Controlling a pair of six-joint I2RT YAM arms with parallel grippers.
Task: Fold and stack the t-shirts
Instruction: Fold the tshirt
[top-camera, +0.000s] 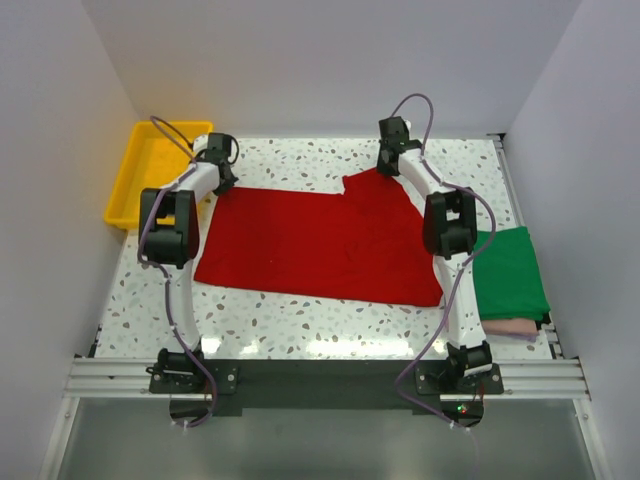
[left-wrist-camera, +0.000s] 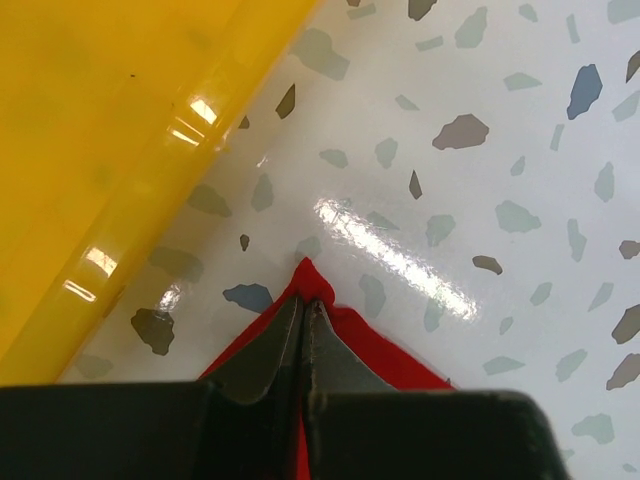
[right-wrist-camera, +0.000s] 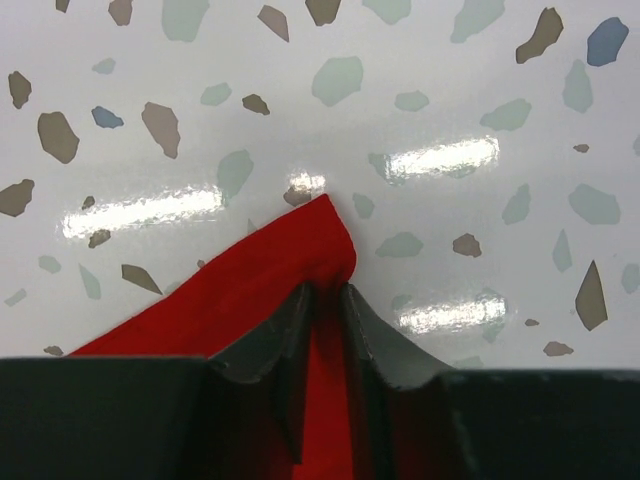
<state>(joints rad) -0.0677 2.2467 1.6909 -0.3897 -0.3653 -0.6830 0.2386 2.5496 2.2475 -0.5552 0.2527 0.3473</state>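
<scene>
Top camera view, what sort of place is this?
Likely a robot lab test cell: white walls around a speckled table, two arms bolted at its edge, a red t-shirt spread out.

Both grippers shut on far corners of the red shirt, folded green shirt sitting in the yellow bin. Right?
The green shirt isn't in the yellow bin; the top view shows it on the right, atop a pink shirt. The left gripper and right gripper are shut on far corners of the red shirt.

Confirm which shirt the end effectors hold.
The red shirt, spread flat; left end effector and right end effector pinch its far corners. Green shirt and pink shirt lie folded aside.
</scene>
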